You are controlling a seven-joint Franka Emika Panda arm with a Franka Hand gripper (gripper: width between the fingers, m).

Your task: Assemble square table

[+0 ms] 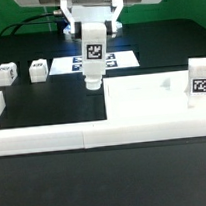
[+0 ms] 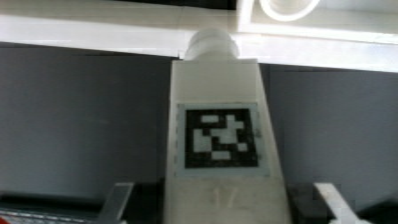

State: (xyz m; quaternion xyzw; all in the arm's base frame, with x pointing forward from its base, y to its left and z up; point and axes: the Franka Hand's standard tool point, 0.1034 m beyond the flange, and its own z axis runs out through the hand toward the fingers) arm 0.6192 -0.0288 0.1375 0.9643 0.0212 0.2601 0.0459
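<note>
Above the black table (image 1: 46, 100), the pincer (image 1: 93, 34) is clamped on an upright white plastic block leg (image 2: 219, 90) bearing a black-and-white square marker tag (image 2: 217, 140).

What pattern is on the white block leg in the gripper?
The white plastic block leg carries a black-and-white blocky tag; wrist view best.

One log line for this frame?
gripper: shut on held leg | held leg: upright by slab corner | standing leg: on slab, exterior view's right | loose legs: two, exterior view's left
</note>
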